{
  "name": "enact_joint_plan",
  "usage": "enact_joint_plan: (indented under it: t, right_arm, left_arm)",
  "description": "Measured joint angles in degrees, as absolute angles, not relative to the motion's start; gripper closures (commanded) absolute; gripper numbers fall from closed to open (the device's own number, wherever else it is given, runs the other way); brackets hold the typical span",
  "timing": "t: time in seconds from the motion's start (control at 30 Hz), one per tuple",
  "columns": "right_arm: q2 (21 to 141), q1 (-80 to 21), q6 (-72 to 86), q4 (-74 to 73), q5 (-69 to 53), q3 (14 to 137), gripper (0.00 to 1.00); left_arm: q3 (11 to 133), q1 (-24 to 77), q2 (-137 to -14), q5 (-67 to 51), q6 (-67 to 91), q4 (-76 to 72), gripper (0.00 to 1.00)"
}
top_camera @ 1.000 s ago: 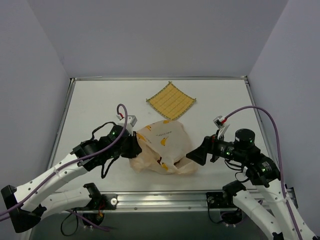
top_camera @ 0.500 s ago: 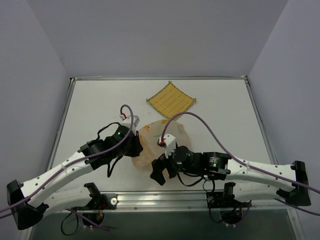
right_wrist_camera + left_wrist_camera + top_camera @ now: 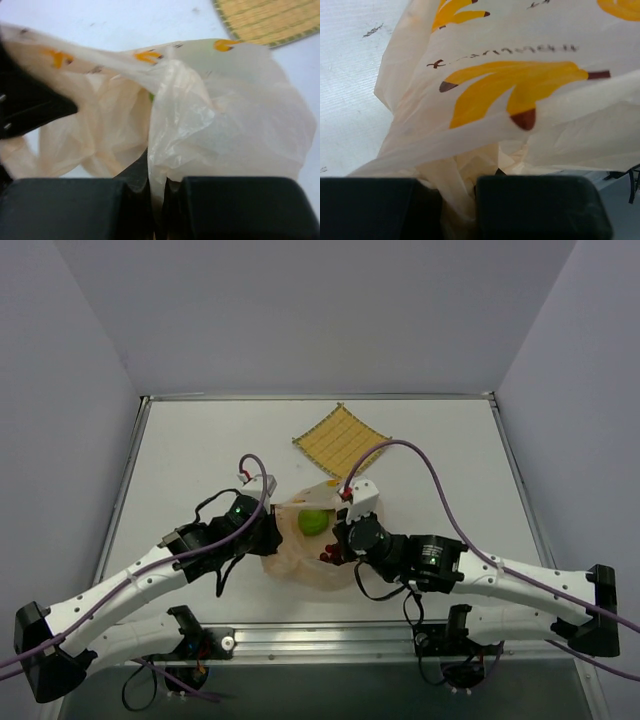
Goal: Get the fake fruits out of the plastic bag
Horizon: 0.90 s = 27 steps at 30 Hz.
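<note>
Top external only: exposed green fruit [image 3: 312, 521]

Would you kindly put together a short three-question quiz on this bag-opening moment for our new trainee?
1. True or false: the left gripper and the right gripper each pinch the plastic bag.
2. In the top view, what shows in the bag's opening? A) a round green fruit; B) a red apple; C) a spoon.
3. Fill in: on the table beyond the bag lies a yellow woven ____.
Key: 1 true; 2 A; 3 mat.

one bag [image 3: 298, 562], one green fruit [image 3: 312, 521], one mat [image 3: 342, 442]
</note>
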State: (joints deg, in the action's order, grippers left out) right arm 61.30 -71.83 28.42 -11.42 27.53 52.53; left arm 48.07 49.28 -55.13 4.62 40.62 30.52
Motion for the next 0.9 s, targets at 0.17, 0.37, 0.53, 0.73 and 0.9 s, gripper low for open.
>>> enact_joint_plan:
  t: [0.17,0.37,0.53,0.73,0.9]
  right_arm:
    - [61.3,-58.7,26.9,-9.1,27.6,51.9,1.0]
    - [67.3,-40.1,25.0,2.5,23.3,46.6,1.0]
    - [79.9,-37.9,24.1,14.4,19.9,39.5,1.0]
    - [88.9,-35.0,23.6,26.9,19.8,37.5,0.92]
    - [88.9,-33.2,23.7,26.7,18.3,37.8,0.1]
  left_arm:
    - [48.0,49.1,-55.5,6.0,40.1,29.6,0.98]
    - [46.6,49.1,-58.1,7.3,39.6,26.6,0.98]
    - [42.5,49.1,-62.9,7.8,39.7,19.7,0.98]
    - [37.8,48.7,-69.0,7.5,39.9,13.0,0.98]
    - [37.2,47.5,-69.4,6.5,40.6,9.0,0.98]
